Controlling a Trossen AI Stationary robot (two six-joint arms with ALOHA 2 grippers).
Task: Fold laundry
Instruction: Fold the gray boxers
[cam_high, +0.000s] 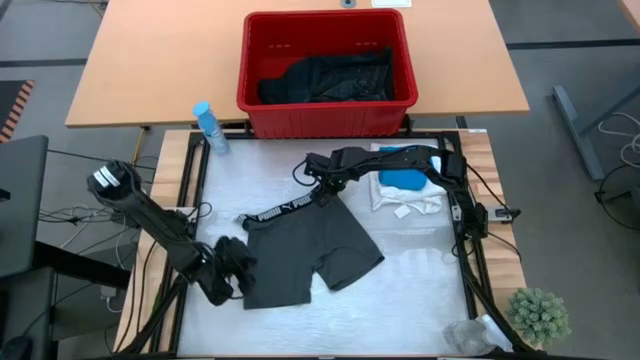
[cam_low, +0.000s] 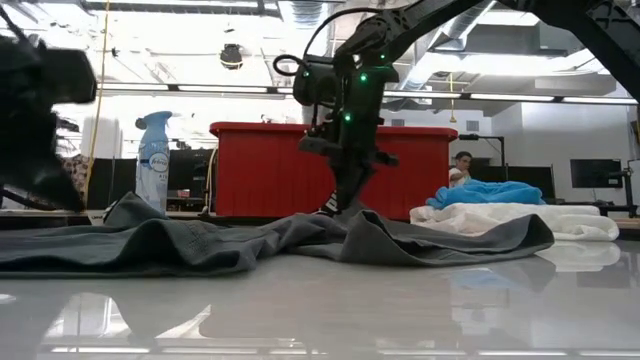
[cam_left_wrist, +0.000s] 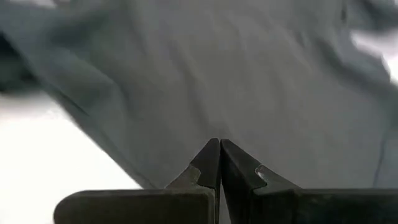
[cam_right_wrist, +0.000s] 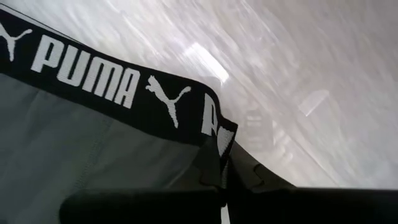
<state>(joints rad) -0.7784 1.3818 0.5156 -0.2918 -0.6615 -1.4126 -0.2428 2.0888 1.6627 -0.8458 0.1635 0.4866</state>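
Item: dark grey shorts, spread flat near the middle of the table, black lettered waistband toward the far edge, one leg toward the near left corner
Left gripper: fingers shut tip to tip at the shorts' near-left leg hem; whether any cloth is caught between them cannot be told
Right gripper: closed on the far-right end of the waistband, the band lying between the fingertips in the right wrist view
Other laundry: black garments in the red basket beyond the far edge; a teal piece on a white piece, stacked by the right edge just beside the shorts
Bystanding objects: spray bottle at the far left corner; small plant off the near right corner
Risk, slip: the right grip looks to hold only the band's tip, so a quick pull could free it
Risk, uneven fold: if the left fingers hold nothing, only one corner would travel and the cloth would bunch or twist
Risk, snag: sweeping toward the right edge could drag the stacked pieces out of place
Risk, collision: both arms work on one small garment, so crossing paths could bring them together
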